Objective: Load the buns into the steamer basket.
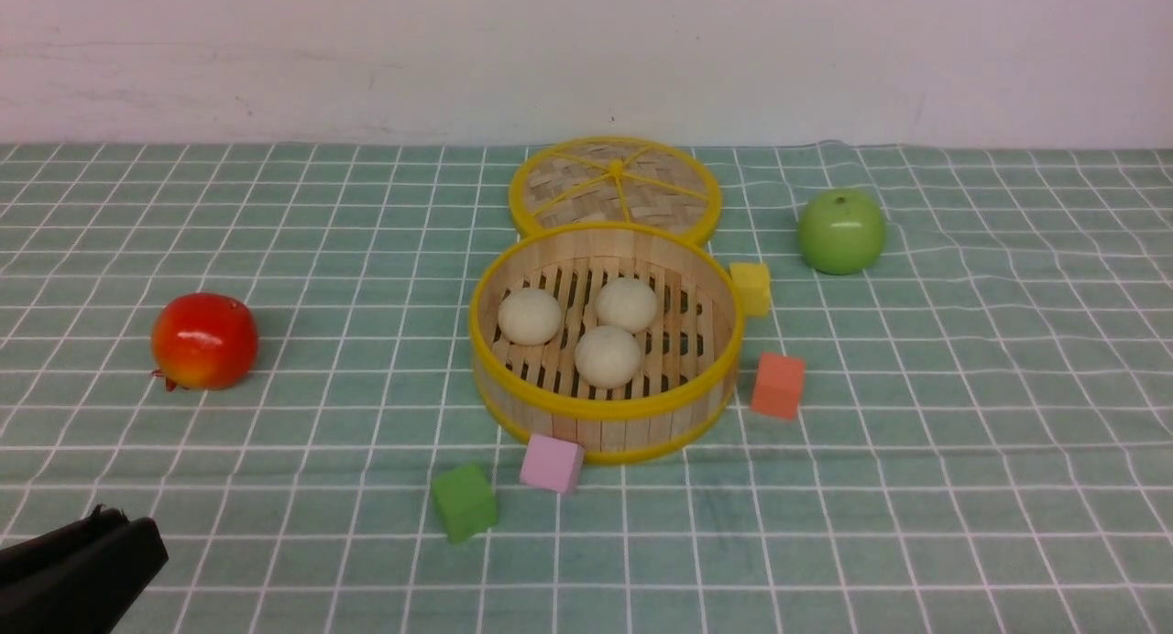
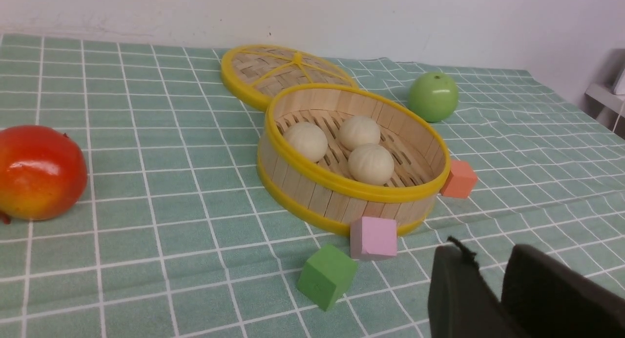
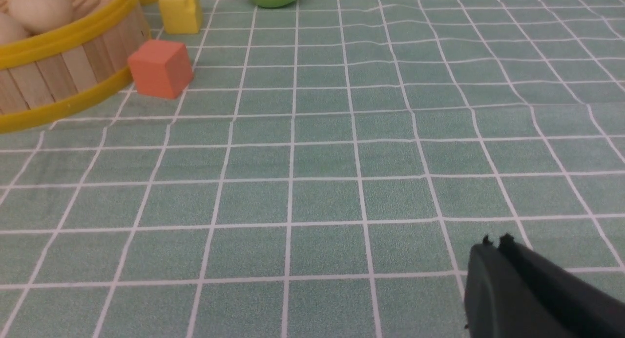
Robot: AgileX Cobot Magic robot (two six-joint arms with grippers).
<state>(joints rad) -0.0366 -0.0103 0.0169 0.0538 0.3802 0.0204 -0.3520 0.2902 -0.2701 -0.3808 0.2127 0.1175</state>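
Observation:
Three cream-white buns lie inside the round wooden steamer basket at the table's middle. The left wrist view shows the same buns in the basket. My left gripper is raised at the near left, well short of the basket, its fingers a little apart and empty; it also shows in the front view. My right gripper is shut and empty over bare cloth, to the right of the basket; the front view does not show it.
The woven lid lies behind the basket. A red fruit sits at the left and a green apple at the back right. Yellow, orange, pink and green cubes ring the basket.

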